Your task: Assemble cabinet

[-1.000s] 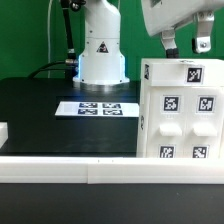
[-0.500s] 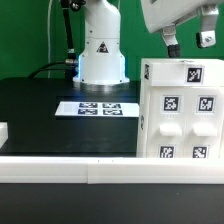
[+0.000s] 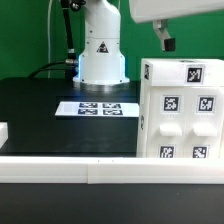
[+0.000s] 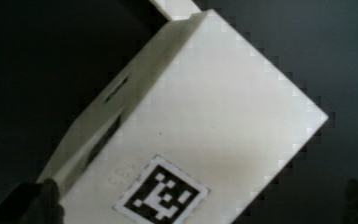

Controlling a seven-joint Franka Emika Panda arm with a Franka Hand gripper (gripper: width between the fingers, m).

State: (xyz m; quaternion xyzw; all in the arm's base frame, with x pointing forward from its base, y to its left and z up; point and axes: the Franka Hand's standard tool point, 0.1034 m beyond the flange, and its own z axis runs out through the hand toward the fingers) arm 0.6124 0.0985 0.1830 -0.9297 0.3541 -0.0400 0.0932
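Exterior view showed the cabinet (image 3: pixel 181 110) standing upright at the right of the frame on the black table (image 3: pixel 50 105), a tall white box with square marker tags and two rounded knobs on its front. Above it, only one dark fingertip of the gripper (image 3: pixel 164 40) showed, so its opening could not be told. Wrist view caught a white tagged face of the cabinet (image 4: pixel 202 125).

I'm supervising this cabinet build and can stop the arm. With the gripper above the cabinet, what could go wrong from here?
1. The cabinet stands close to the table's front rail; a push from the gripper overhead might shift or tip it.
2. The wrist view shows the cabinet top skewed, so a descent may catch an edge rather than seat cleanly.
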